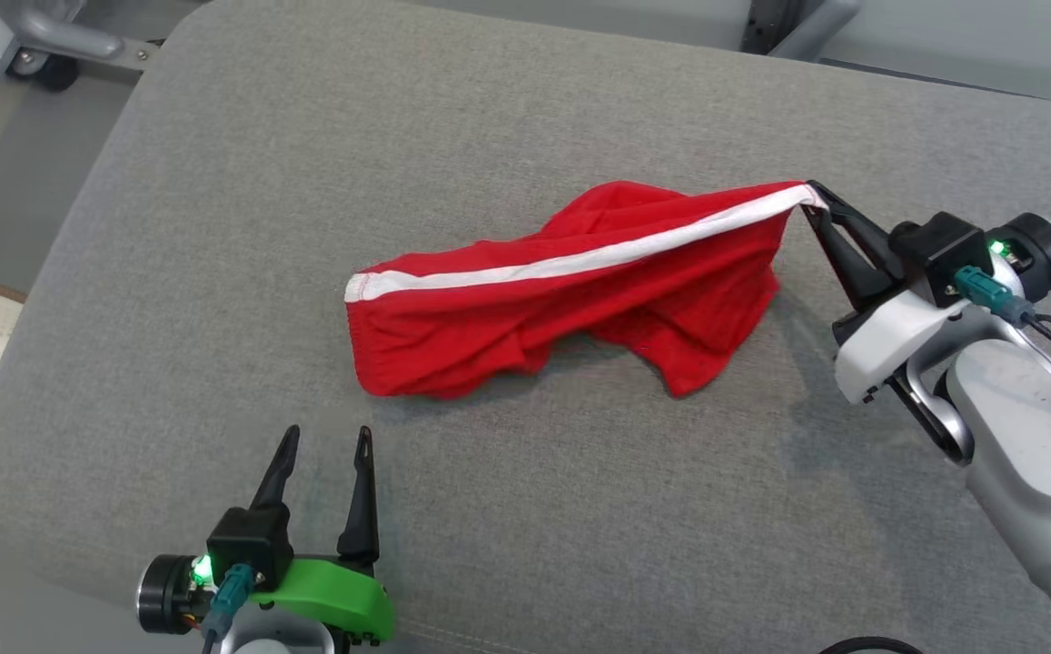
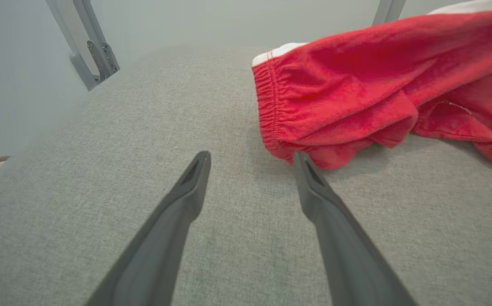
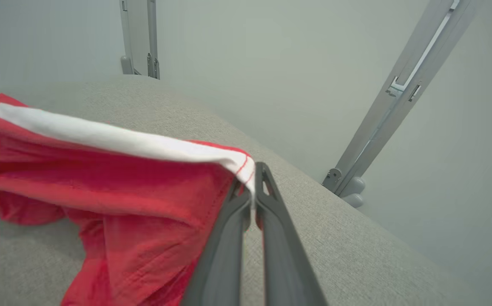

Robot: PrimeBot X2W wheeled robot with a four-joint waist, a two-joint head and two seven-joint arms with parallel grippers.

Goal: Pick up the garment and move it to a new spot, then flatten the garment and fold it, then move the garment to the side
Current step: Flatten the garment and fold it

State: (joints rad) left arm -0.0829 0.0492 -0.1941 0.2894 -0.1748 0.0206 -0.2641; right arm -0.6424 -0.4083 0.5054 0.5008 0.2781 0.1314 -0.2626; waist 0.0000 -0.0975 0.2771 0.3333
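Grey cushion (image 1: 580, 509) holds red garment (image 1: 489, 327), its corner pinched in right hand (image 1: 814, 193).

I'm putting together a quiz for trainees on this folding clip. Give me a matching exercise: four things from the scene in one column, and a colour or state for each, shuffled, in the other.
Column one
1. left gripper
2. right gripper
3. garment
4. cushion

Column two
A. grey, lying under everything
B. shut on the end of the white band
C. red, crumpled, one end raised
D. open, holding nothing

Pairs: 1-D, 2-B, 3-C, 4-A
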